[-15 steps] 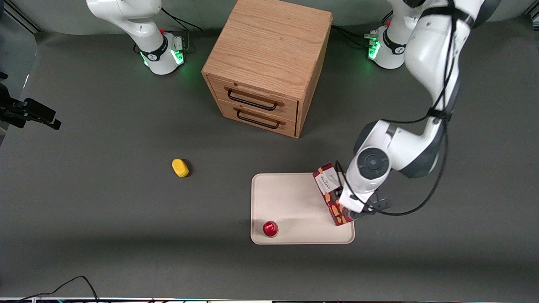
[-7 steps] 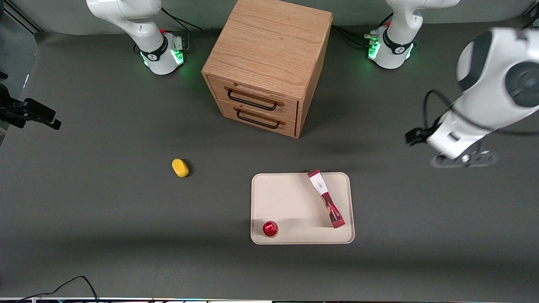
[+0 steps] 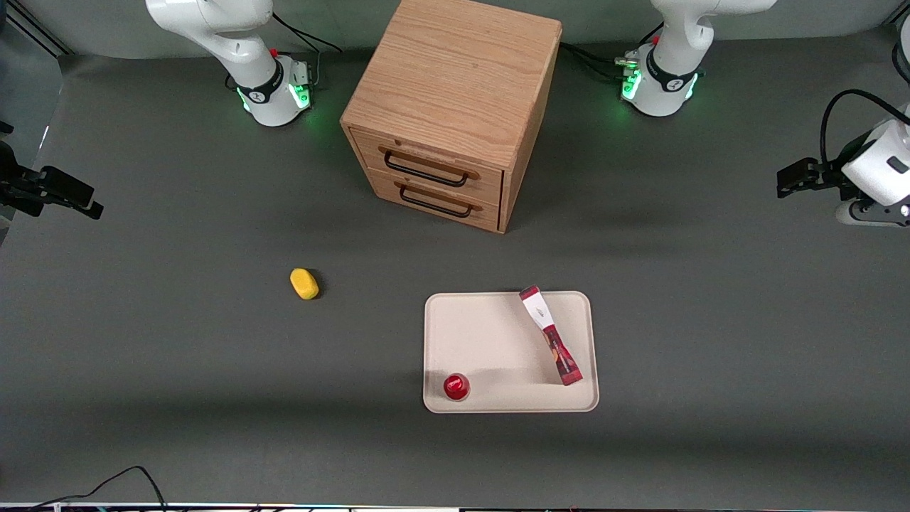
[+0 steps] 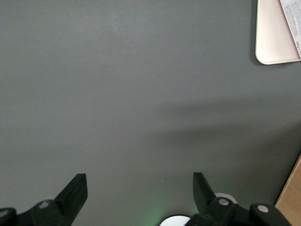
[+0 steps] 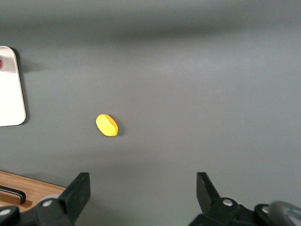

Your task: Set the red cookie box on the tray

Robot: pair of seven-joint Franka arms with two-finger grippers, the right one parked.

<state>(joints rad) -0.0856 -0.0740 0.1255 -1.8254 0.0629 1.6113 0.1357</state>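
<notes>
The red cookie box (image 3: 551, 335) lies on the tray (image 3: 490, 341), slanted along the side toward the working arm, near a red cap (image 3: 456, 386). The gripper (image 4: 140, 188) hangs spread wide and empty over bare worktop (image 3: 213, 370), well apart from the tray.

The dark grey table (image 3: 178, 370) carries a wooden drawer cabinet (image 3: 455, 107) toward its edge farthest from the front camera, a yellow sponge (image 3: 304, 283) mid-table, and the tray (image 3: 498, 341) nearer the front edge. The gripper (image 4: 140, 188) hangs, fingers apart, at the working arm's end.
</notes>
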